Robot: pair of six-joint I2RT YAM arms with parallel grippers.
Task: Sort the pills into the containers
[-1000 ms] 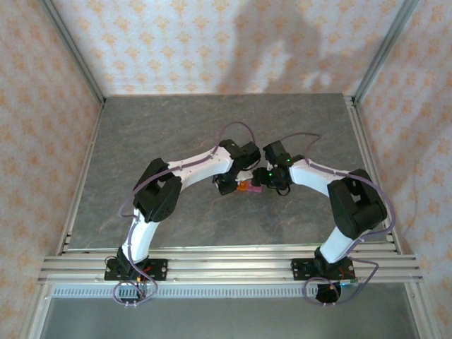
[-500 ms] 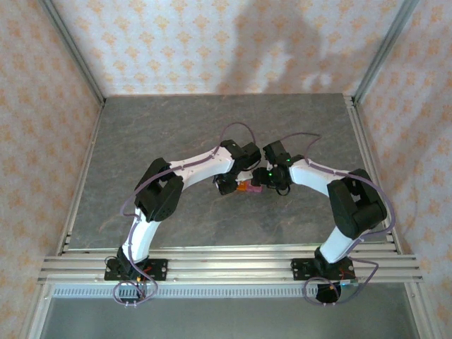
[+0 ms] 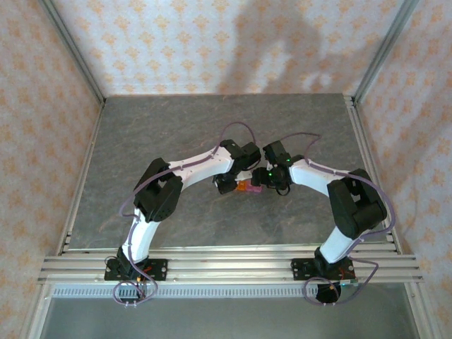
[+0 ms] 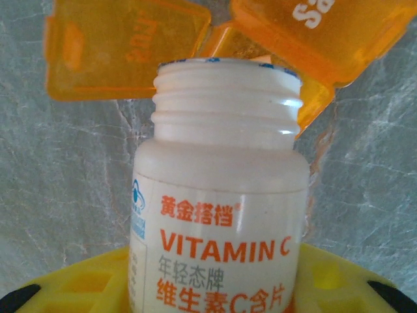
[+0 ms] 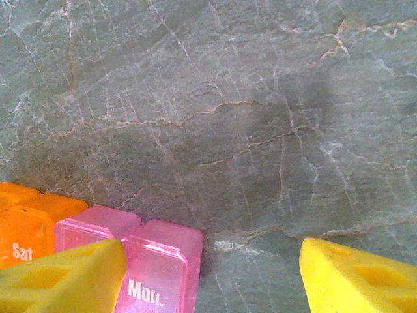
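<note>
The containers [image 3: 247, 187] lie as a short strip of small cells on the table between my two grippers. In the left wrist view, one of the orange cells [image 4: 130, 55] has its lid flipped up. My left gripper [image 4: 215, 290] is shut on a white Vitamin C bottle [image 4: 221, 195], whose uncapped mouth points at those cells. In the right wrist view, the pink cells [image 5: 159, 264] are closed and adjoin an orange cell marked "Sat" [image 5: 26, 238]. My right gripper [image 5: 208, 280] is open, and its left finger [image 5: 62, 277] hangs over the pink end. No pills are visible.
The grey marbled table [image 3: 176, 134] stretches behind the arms, with metal rails [image 3: 212, 265] along the front edge and patterned walls around it. In the top view, the left gripper [image 3: 227, 185] and right gripper [image 3: 267, 185] nearly meet over the strip.
</note>
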